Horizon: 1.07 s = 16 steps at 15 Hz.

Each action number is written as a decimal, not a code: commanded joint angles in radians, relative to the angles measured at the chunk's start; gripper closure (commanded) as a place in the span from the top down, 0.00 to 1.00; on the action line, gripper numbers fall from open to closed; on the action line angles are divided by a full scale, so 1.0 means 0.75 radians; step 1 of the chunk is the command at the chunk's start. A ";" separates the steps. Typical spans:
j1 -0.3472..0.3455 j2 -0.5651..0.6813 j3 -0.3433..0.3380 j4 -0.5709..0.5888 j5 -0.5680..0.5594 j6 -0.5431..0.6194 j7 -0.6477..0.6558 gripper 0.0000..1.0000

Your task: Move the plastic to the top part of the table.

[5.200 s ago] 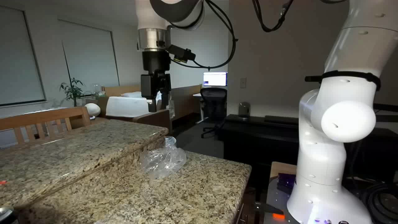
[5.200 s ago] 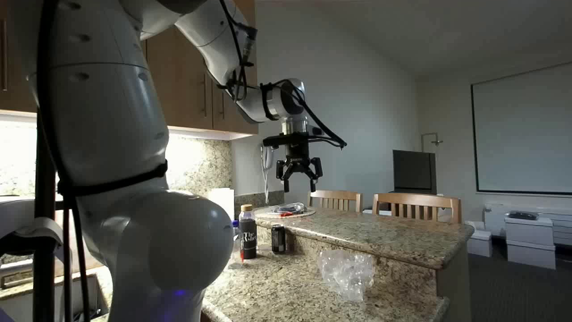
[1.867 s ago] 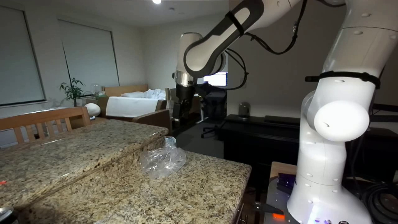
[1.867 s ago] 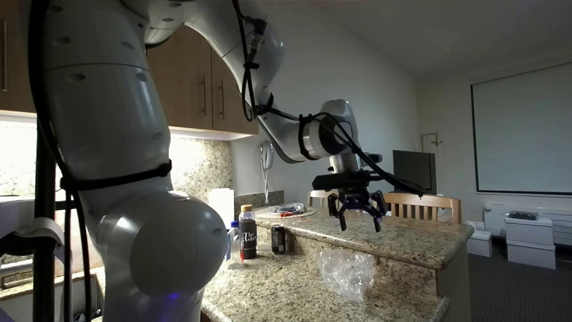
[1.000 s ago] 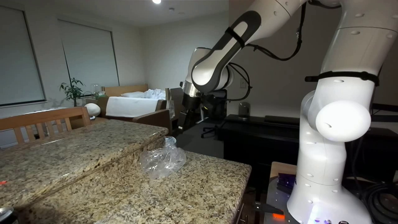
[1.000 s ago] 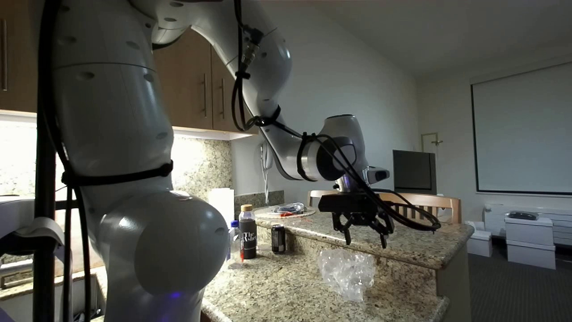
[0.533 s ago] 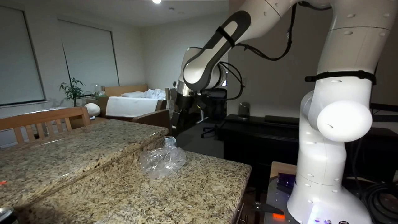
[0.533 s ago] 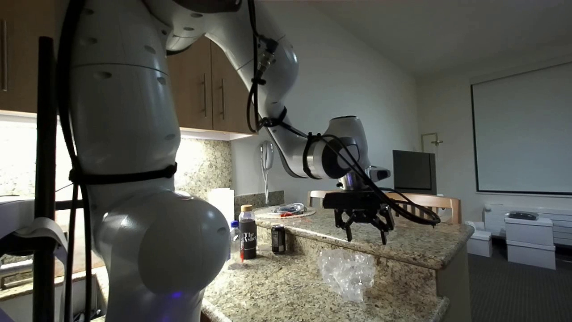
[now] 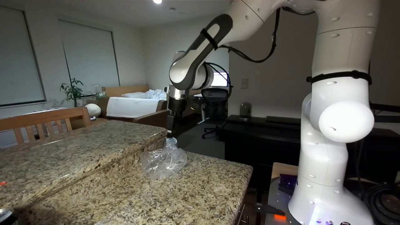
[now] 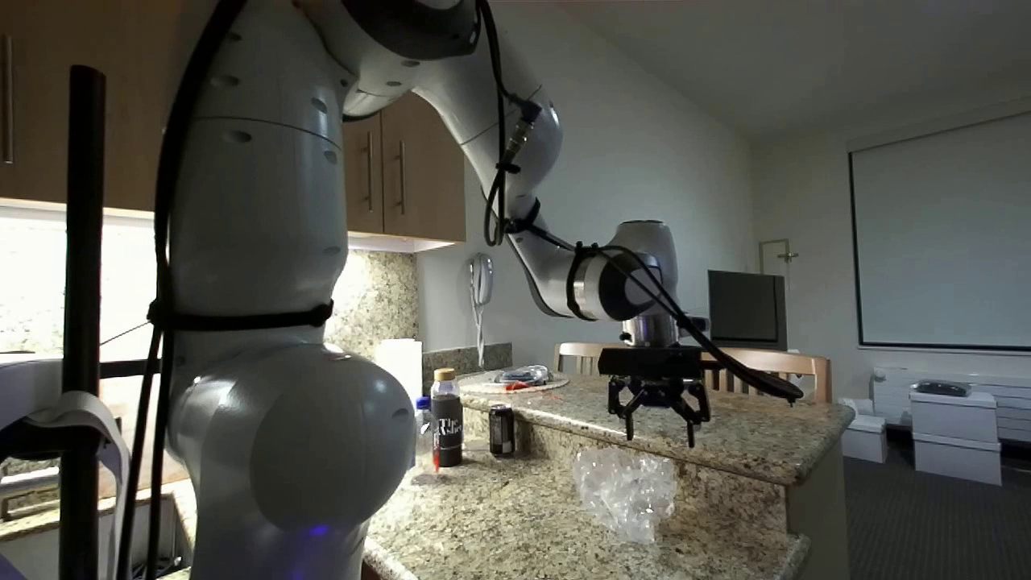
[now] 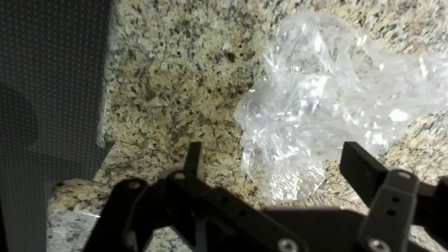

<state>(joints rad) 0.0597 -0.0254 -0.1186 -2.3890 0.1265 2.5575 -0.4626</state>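
The plastic is a clear, crumpled bag or sheet. It lies on the lower granite counter against the riser of the upper level, in both exterior views (image 9: 164,162) (image 10: 624,491). It fills much of the wrist view (image 11: 308,108). The top part of the table is the raised granite level (image 9: 93,143), also seen in an exterior view (image 10: 765,431). My gripper (image 10: 660,440) is open and empty, pointing down above the plastic near the raised edge. In the wrist view the open jaws (image 11: 271,147) stand apart, with part of the plastic showing between and beyond them.
The lower counter (image 9: 193,200) ends at an outer edge. A black can (image 10: 501,430), a wooden-capped bottle (image 10: 447,427) and a blue-capped bottle (image 10: 423,431) stand on it. A round mat (image 10: 475,387) with items lies on the raised level. Wooden chairs (image 10: 753,366) stand behind.
The gripper has come down from high above the counter to over the plastic. Within the last second it has swung from tilted to nearly upright. The plastic has not moved.
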 commanded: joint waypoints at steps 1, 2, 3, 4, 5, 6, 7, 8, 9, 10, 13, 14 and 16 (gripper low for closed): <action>-0.002 0.200 0.092 0.105 0.141 0.041 -0.120 1.00; -0.007 0.248 0.126 0.128 0.146 0.051 -0.118 1.00; -0.019 0.303 0.158 0.160 0.147 0.054 -0.114 1.00; -0.028 0.359 0.192 0.191 0.133 0.064 -0.104 1.00; -0.038 0.410 0.219 0.225 0.112 0.065 -0.085 1.00; -0.043 0.457 0.239 0.255 0.081 0.076 -0.061 1.00; -0.049 0.504 0.254 0.290 0.061 0.071 -0.047 1.00; -0.045 0.542 0.259 0.324 0.025 0.061 -0.022 0.75; -0.042 0.573 0.263 0.351 -0.005 0.059 -0.009 0.74; -0.045 0.597 0.274 0.377 -0.021 0.055 -0.012 0.68; -0.076 0.560 0.293 0.387 -0.058 0.027 -0.038 0.47; -0.078 0.546 0.296 0.397 -0.073 0.010 -0.035 0.41; -0.085 0.515 0.310 0.409 -0.088 -0.009 -0.036 0.27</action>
<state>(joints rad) 0.0250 0.4104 0.0842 -2.0818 0.0921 2.5888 -0.4938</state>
